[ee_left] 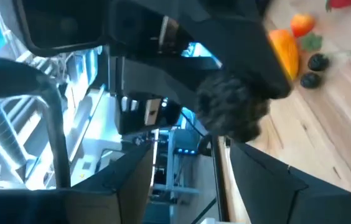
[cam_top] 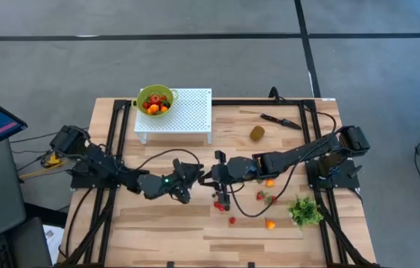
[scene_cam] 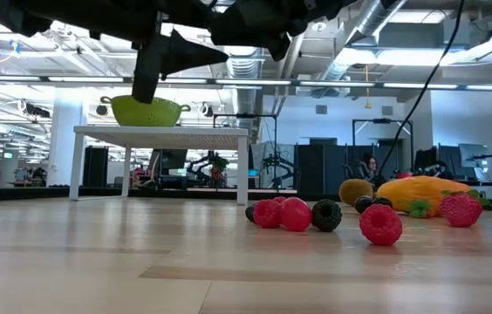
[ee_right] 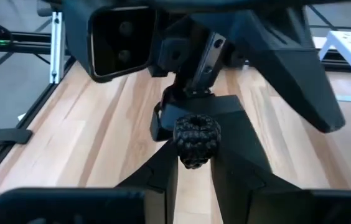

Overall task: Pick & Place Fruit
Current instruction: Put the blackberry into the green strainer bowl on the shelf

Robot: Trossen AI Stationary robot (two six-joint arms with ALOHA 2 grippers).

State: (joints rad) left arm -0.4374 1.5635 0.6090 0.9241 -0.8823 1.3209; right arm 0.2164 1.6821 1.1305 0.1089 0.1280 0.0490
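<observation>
A blackberry [ee_right: 195, 140] hangs above the middle of the table, with my right gripper [ee_right: 195, 157] shut on it. My left gripper [ee_left: 188, 152] faces it from the table's left, open, its fingertips standing near the berry [ee_left: 231, 109]. In the high view the two grippers meet tip to tip [cam_top: 208, 176]. Loose raspberries and blackberries [scene_cam: 297, 214] lie on the wood below. An elongated orange fruit [scene_cam: 420, 194] and a kiwi [cam_top: 258, 133] lie to the right. My right gripper pinches the blackberry's two sides [ee_right: 191, 152] between its fingertips, only at their free ends. The fingers come from the table's right, slanting a little down. The berry is lifted clear of the table. My left gripper stands close to the berry; I cannot tell whether it touches it.
A green colander [cam_top: 156, 99] with fruit in it stands on a white perforated stand [cam_top: 191, 113] at the far side. A black knife [cam_top: 279, 120] lies at the far right, and a green leafy bunch [cam_top: 305, 211] at the near right. Berries [cam_top: 232, 220] and strawberries [cam_top: 262, 196] are scattered beneath the right arm.
</observation>
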